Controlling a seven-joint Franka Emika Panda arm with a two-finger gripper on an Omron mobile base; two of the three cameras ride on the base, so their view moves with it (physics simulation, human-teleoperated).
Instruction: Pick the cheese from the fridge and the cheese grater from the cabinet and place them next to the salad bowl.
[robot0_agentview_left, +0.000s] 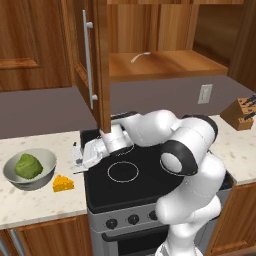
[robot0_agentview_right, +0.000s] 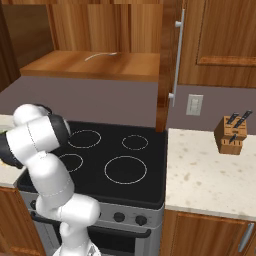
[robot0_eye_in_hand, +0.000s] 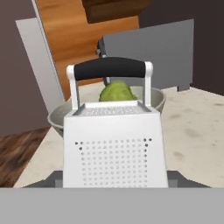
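Item — cheese (robot0_agentview_left: 63, 183): delivered; lies on the surface just beside the salad bowl (robot0_agentview_left: 45, 159), on the side toward the stove (robot0_agentview_left: 150, 185).

Item — cheese grater (robot0_eye_in_hand: 114, 148): out of the cabinet (robot0_agentview_left: 102, 70), whose door stands open; carried at the stove's left edge, near the bowl, apparently not yet set down. In the hand view it stands upright, dark handle up, with the bowl just behind it.

Item — end effector (robot0_agentview_left: 82, 157): jaws part-open, clamped on the grater's body.

Remaining, by judgement — place the grater on the surface beside the bowl, then release.

wood cupboards (robot0_agentview_left: 30, 45) | grey backsplash (robot0_agentview_right: 90, 100) | black stove (robot0_agentview_right: 115, 160) | speckled counter (robot0_agentview_right: 210, 175)
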